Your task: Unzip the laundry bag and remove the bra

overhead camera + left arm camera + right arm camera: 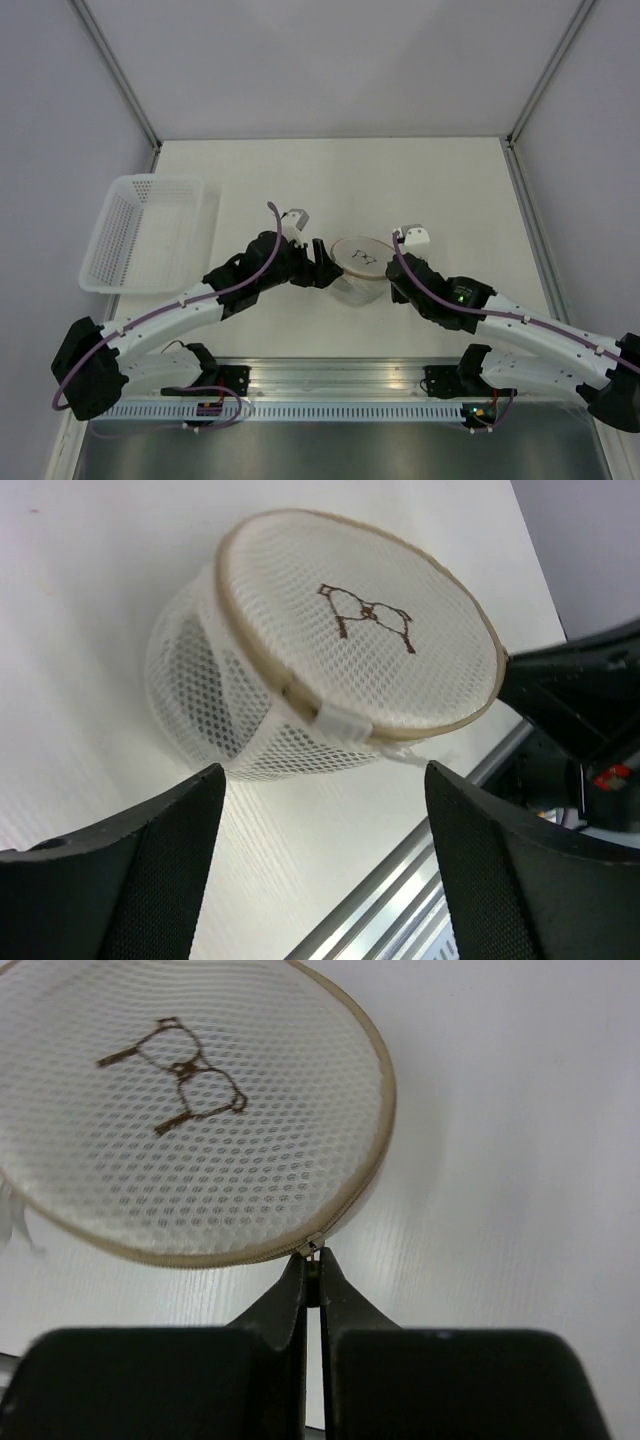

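Note:
The laundry bag (358,262) is a round white mesh pouch with a tan zip rim and a brown mark on its lid. It lies mid-table, standing upright, lid up (360,630). My left gripper (320,785) is open just left of the bag, its fingers (185,820) apart from the mesh, with bare table between them. My right gripper (313,1265) is shut on the small metal zip pull (314,1247) at the bag's rim (190,1110). The zip looks closed around the rim. The bra is hidden; only a dim grey shade shows through the side mesh.
A white perforated plastic basket (145,235) stands at the table's left edge. The metal rail (330,380) with the arm bases runs along the near edge. In the left wrist view, the right arm's black body (590,700) sits close to the right of the bag.

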Controlling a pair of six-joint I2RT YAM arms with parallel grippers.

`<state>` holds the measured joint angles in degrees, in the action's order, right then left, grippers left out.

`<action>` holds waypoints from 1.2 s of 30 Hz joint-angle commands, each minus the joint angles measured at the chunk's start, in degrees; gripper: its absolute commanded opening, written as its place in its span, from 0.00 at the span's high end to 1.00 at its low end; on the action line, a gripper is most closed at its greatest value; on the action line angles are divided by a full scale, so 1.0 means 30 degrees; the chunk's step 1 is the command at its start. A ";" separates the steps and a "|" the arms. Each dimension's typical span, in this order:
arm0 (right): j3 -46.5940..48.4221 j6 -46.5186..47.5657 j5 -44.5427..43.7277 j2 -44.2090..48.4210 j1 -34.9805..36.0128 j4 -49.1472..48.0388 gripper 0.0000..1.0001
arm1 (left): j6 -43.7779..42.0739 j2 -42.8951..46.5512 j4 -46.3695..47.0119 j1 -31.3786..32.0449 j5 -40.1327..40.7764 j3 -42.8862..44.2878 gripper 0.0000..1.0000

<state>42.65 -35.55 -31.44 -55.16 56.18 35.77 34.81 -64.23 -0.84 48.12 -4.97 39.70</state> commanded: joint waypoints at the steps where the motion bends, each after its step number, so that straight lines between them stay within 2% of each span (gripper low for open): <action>1: -0.0009 0.0424 0.0985 0.0193 -0.0037 -0.0438 1.00 | 0.2333 0.1396 -0.1124 -0.0043 0.3733 0.0390 0.14; 4: -0.0096 0.0804 0.3119 -0.0042 -0.0036 -0.1110 0.99 | 0.4617 0.3064 -0.1944 0.0015 0.4616 -0.0663 0.13; 9: -0.1355 0.2182 1.0257 0.0045 -0.0065 -0.5383 0.99 | 0.7730 0.4767 -0.1540 0.0716 0.4238 -0.2832 0.11; 10: -0.1589 0.2240 1.0942 0.0074 -0.0066 -0.6057 0.99 | 0.8285 0.4652 -0.1391 0.0776 0.3975 -0.3066 0.11; 15: -0.1884 0.1949 1.2412 -0.0802 -0.0037 -0.8727 1.00 | 0.9636 0.2692 -0.0220 0.1389 0.1835 -0.2923 0.11; 20: -0.1825 0.1743 1.3467 -0.1740 -0.0036 -1.0044 0.99 | 1.0837 0.0788 0.1712 0.1890 0.2213 -0.3009 0.13; 23: -0.1972 0.1830 1.3498 -0.1888 0.0022 -1.0049 1.00 | 1.1220 0.0288 0.3295 0.1890 0.2477 -0.3361 0.18; 26: -0.2059 0.2035 1.3382 -0.1830 0.0022 -0.9610 1.00 | 1.1366 -0.0035 0.3794 0.1890 0.2799 -0.3303 0.29; 27: -0.2060 0.2036 1.3323 -0.1743 0.0022 -0.9464 1.00 | 1.1366 -0.0094 0.3941 0.1890 0.2858 -0.3303 0.40; 29: -0.2089 0.2153 1.3089 -0.1508 0.0022 -0.9111 0.99 | 1.1337 -0.0182 0.4030 0.1890 0.3034 -0.3273 0.55; 30: -0.2118 0.2153 1.2972 -0.1449 0.0022 -0.8936 1.00 | 1.1337 -0.0241 0.4001 0.1861 0.3092 -0.3244 0.73; 32: -0.2089 0.2182 1.2737 -0.1273 0.0051 -0.8468 0.99 | 1.1337 -0.0242 0.3827 0.1890 0.3239 -0.3215 0.87; 33: -0.2089 0.2240 1.2562 -0.1273 0.0052 -0.8263 0.99 | 1.1308 -0.0242 0.3738 0.1890 0.3298 -0.3215 0.97; 36: -0.1768 0.2299 1.1135 -0.1360 0.0081 -0.6655 1.00 | 1.0959 0.0080 0.2980 0.1890 0.3824 -0.3215 0.98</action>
<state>36.49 -29.71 6.20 -60.14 56.12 11.57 68.14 -64.60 8.51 53.87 3.16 29.91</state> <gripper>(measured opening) 0.020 0.041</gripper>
